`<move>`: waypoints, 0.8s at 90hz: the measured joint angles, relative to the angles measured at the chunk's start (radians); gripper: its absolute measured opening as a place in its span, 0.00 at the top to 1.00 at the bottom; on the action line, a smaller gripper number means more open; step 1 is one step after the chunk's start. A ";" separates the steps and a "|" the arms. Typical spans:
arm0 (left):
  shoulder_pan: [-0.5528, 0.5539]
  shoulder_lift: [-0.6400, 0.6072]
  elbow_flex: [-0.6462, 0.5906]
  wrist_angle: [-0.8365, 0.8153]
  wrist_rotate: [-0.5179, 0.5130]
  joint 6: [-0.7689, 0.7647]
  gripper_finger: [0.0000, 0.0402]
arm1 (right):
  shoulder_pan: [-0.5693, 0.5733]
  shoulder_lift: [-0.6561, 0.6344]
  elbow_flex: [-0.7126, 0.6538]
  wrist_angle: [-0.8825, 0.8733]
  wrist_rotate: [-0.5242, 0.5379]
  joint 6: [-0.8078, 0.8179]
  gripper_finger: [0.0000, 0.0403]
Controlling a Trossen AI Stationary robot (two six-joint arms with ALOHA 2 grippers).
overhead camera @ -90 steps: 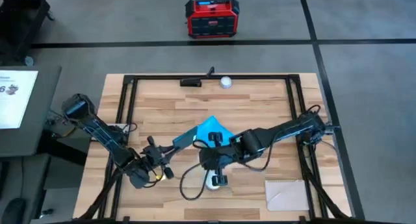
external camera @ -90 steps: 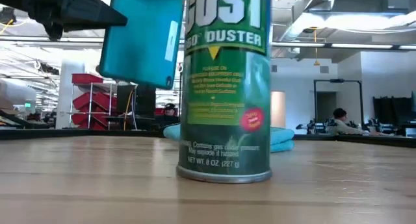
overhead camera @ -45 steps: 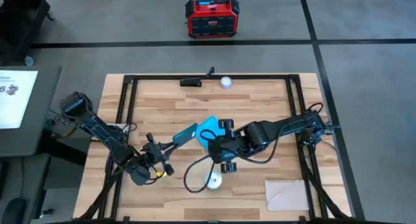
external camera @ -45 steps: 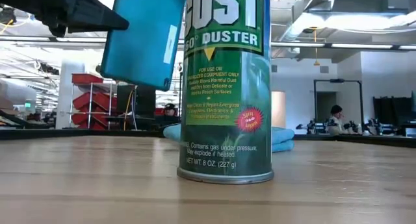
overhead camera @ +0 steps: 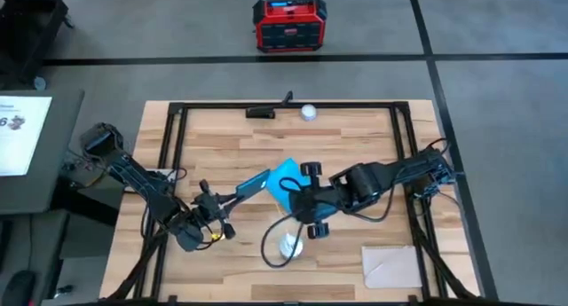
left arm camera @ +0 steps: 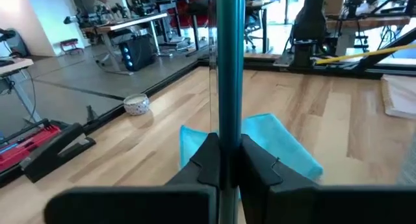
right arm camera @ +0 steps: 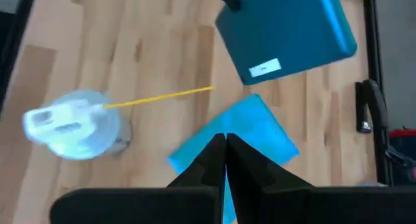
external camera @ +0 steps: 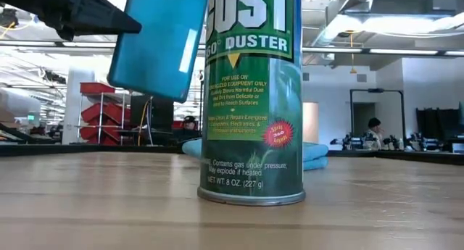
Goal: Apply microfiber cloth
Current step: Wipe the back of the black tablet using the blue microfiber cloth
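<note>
Since a second ago the right gripper (overhead camera: 286,189) has drawn back from over the duster can (overhead camera: 290,247) toward the table's (overhead camera: 355,146) middle, and it now sits at the near edge of the microfiber cloth (overhead camera: 286,175). The can, previously partly hidden under that arm in the high view, shows clear of it. The left gripper (left arm camera: 223,164) has barely moved; the tablet (overhead camera: 253,185) it carries sits a little lower and more tilted in the low view than before.

The microfiber cloth lies folded and flat on the wood near the table's centre, just beside the raised tablet's far end. In the right wrist view the right fingers (right arm camera: 211,160) are pressed together with no gap, their tips over the cloth's edge; whether any fabric is pinched between them I cannot tell. The left fingers (left arm camera: 207,160) are clamped on the tablet's thin edge, holding it off the table with its teal back toward the low camera.

The can stands upright on the table, well in front of the cloth in the low view, its green label reading "360° DUSTER". A small white bowl (left arm camera: 136,105) rests near the table's far rail; what is in it cannot be seen. A pale beige sheet (overhead camera: 390,266) lies at the near right corner. A red case (overhead camera: 288,25) sits on the floor beyond the table.
</note>
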 joint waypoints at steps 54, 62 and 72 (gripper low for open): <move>0.001 -0.001 0.000 -0.004 0.022 0.003 0.99 | 0.013 -0.455 -0.957 0.935 -0.192 0.088 1.00; 0.001 -0.001 0.000 -0.007 0.022 0.003 0.99 | -0.002 -0.530 -1.099 1.063 -0.192 0.095 1.00; 0.005 -0.001 0.000 -0.013 0.026 0.003 0.99 | -0.031 -0.593 -1.248 1.199 -0.192 0.114 1.00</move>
